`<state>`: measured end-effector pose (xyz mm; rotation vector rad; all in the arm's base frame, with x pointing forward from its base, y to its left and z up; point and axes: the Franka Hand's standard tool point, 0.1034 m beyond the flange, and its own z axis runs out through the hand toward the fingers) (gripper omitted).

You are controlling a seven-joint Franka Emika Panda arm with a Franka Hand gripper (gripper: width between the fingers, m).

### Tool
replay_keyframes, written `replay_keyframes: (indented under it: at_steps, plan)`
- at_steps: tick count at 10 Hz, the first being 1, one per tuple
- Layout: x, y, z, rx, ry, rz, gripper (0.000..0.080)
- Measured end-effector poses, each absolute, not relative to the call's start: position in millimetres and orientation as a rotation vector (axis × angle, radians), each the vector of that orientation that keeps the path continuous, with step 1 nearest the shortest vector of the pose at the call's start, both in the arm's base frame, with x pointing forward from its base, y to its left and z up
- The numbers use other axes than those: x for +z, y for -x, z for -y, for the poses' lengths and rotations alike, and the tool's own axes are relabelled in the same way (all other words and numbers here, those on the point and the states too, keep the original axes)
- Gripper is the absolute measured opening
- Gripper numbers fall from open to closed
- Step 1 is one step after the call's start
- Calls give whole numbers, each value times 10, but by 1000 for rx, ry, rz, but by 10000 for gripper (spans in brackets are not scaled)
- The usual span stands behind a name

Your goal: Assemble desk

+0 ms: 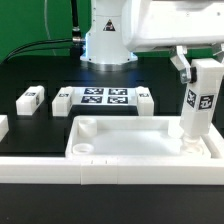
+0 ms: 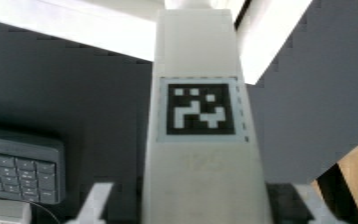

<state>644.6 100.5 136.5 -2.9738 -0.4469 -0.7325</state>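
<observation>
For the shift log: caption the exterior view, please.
Gripper holds a leg upright at the tabletop corner on the exterior view's right.

The white rimmed tabletop [image 1: 140,137] lies flat, nearest. An upright leg [image 1: 200,100] [image 2: 202,110] — tag showing — stands at its end on the exterior view's right. A second leg [image 1: 32,98], third leg [image 1: 62,99] and fourth leg [image 1: 145,97] lie farther back.

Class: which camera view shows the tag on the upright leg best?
The wrist view: the tag fills the middle, its pattern clear. The exterior view shows it small on the upright leg, which stands at a corner of the tabletop.
</observation>
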Motion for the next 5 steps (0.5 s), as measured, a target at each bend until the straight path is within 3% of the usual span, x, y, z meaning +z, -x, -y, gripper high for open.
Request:
replay_keyframes:
  at_steps: [5]
  plan:
    - [1278,-6434,-1009,-721,2975,449,290]
